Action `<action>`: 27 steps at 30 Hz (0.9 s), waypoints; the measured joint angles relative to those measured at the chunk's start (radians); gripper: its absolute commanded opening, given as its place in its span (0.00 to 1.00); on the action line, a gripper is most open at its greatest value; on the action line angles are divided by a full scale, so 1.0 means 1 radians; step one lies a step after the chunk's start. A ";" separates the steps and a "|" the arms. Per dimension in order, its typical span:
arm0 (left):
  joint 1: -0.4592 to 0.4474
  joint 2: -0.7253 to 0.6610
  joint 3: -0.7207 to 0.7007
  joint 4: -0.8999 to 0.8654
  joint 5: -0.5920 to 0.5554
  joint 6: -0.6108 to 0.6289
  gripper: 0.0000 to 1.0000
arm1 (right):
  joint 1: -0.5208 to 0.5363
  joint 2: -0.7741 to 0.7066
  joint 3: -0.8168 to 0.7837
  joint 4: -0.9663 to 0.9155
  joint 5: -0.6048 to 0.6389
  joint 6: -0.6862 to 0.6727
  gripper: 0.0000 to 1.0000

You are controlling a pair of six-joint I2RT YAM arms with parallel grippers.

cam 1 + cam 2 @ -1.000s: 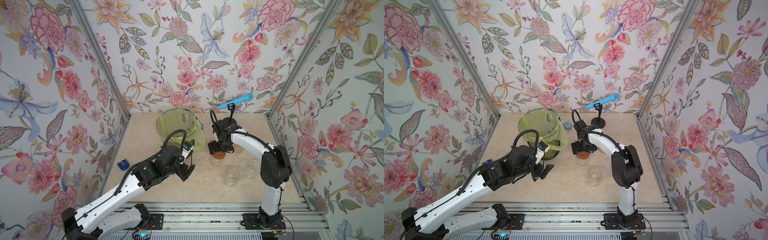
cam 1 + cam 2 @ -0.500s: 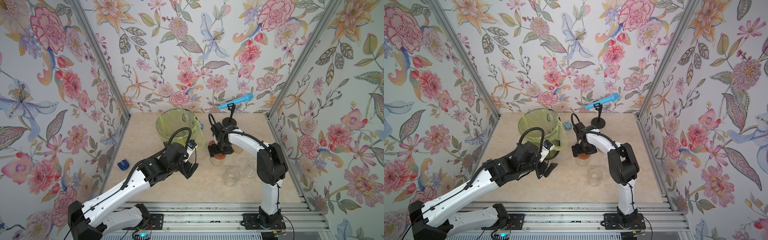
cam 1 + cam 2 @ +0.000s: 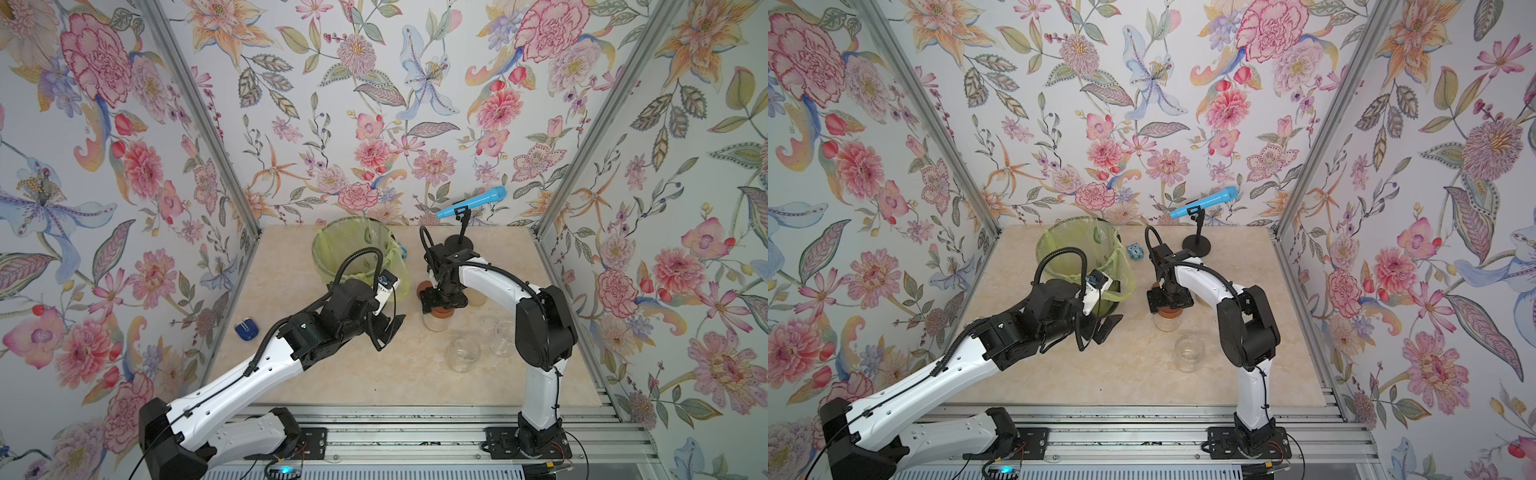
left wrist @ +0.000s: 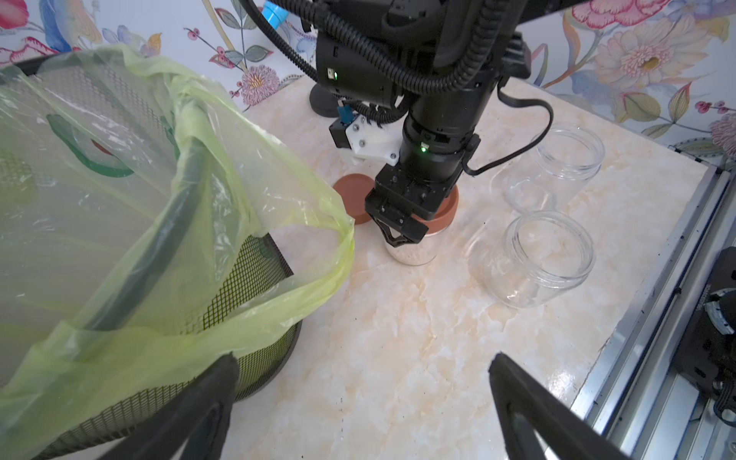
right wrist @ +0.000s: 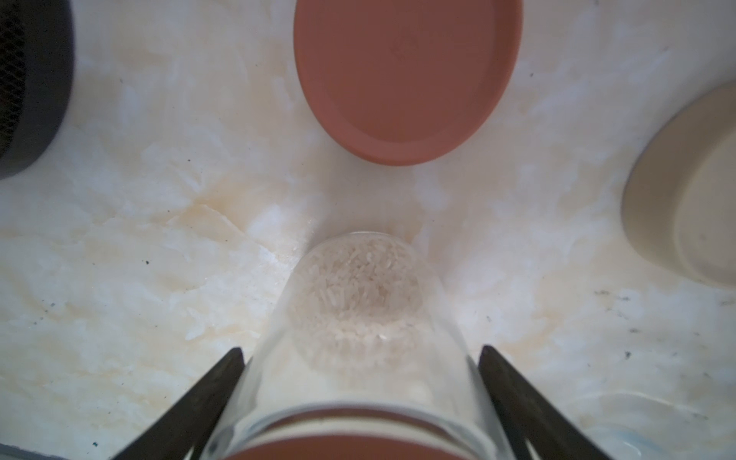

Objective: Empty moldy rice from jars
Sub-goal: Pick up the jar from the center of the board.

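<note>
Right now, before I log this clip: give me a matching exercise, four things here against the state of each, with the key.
Things:
1. rice jar
2. loose reddish-brown lid
3. open jar
4. mesh bin

States:
A. lined with a yellow-green bag
B. capped, rice inside
C. lying flat on the table, on no jar
D. uncapped, see-through walls

Pairs: 1-B, 2-C, 3-D, 4-A.
</note>
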 measured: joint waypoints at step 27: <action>0.000 -0.016 -0.098 0.226 0.080 0.187 1.00 | 0.019 -0.036 0.214 -0.135 -0.002 -0.022 0.00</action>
